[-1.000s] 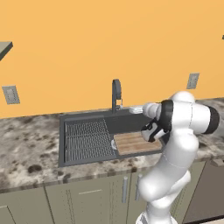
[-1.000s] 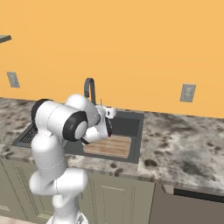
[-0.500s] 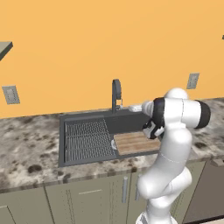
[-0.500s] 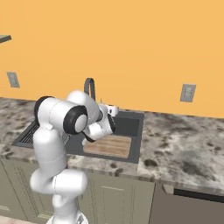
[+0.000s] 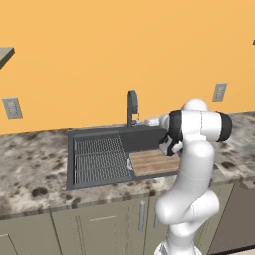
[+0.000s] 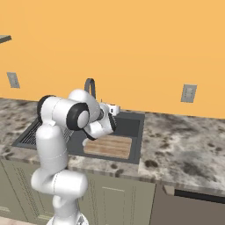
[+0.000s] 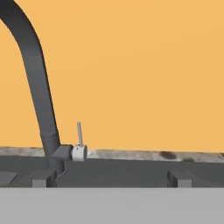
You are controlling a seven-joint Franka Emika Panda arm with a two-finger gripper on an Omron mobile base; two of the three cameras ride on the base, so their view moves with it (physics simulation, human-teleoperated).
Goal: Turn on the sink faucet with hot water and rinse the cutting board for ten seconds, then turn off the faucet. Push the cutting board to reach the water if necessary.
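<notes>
No water yet, so this is the reach for the faucet lever. The gripper sits low over the sink facing the back wall, jaws wide open, nothing held. The lever stands upright, left of center between the tips. I'd slide left to bracket it, then nudge it hot-side gently. The board lies in the basin's right part.
</notes>
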